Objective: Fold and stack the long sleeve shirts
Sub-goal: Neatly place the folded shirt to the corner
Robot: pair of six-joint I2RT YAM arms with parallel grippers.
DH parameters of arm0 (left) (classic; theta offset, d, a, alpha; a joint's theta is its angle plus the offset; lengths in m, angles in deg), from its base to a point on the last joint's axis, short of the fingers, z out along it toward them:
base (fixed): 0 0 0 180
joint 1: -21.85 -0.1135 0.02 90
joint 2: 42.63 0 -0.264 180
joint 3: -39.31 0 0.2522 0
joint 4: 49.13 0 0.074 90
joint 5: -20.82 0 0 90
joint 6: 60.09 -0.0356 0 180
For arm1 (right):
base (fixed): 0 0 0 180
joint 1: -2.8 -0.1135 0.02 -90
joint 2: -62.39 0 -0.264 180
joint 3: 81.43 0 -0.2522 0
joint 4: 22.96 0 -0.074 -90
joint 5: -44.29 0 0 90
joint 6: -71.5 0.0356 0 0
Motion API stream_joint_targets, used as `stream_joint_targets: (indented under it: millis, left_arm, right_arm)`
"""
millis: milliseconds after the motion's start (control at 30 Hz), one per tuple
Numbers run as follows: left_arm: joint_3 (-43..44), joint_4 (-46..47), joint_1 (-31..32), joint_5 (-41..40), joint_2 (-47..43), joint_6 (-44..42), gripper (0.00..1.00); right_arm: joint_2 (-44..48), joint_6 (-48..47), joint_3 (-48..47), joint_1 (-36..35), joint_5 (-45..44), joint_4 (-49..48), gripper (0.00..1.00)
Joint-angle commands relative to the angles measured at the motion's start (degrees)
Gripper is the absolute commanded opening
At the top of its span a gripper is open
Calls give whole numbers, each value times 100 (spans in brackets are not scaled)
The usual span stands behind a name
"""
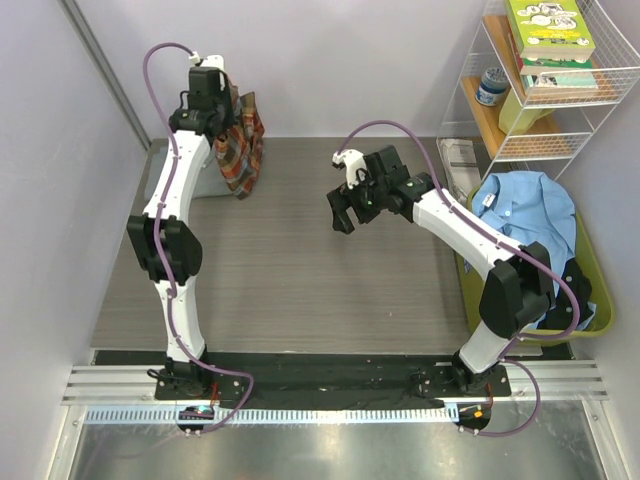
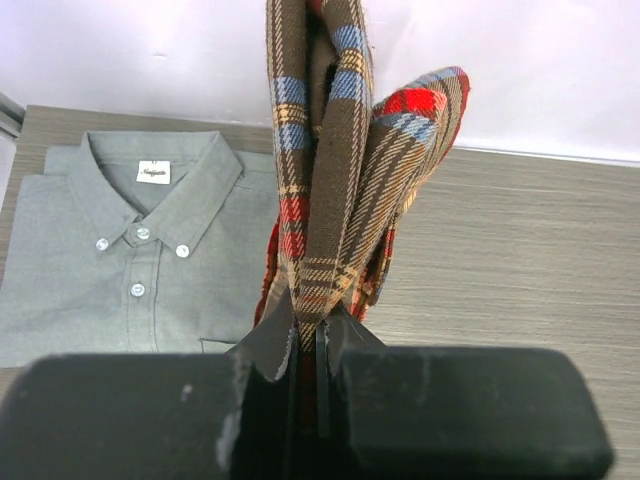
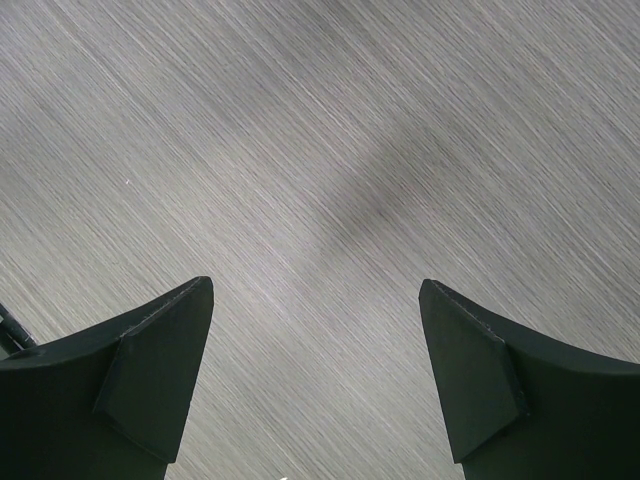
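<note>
Left wrist: white neck label (image 2: 153, 172) on grey shirt (image 2: 80, 270), lettering illegible.

The flannel (image 2: 330, 190) was plaid: brown crossed with red-orange, blue and cream bands. The grey shirt (image 2: 110, 260) was plain pale grey, with white buttons and a white label. The table (image 1: 300, 270) was grey-brown with fine pale streaks. A third shirt (image 1: 520, 215) was light blue, in a yellow-green bin (image 1: 603, 300). The left gripper (image 2: 310, 320) and right gripper (image 3: 315, 380) were black, the cables (image 1: 392, 124) purple.
</note>
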Motion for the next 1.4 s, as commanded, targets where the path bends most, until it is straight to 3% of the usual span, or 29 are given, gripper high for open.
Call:
stream_joint_targets:
  millis: [0,867,1067,1367]
  left_arm:
    - [263,560,31,-158,-502,140,0]
    - [272,727,5,-377,-458,-9,0]
    - [-159,947,-118,-421,-510,-61,0]
    - [-115,982,-522,-351,-370,44,0]
  right_arm:
    - [245,-51,-95,0,-26,-17,90]
    - [96,-60,-87,0,-26,-16,90]
    - [78,-69,-113,0,-17,27,90]
    - [-36,-42,-201,9,71,63,90]
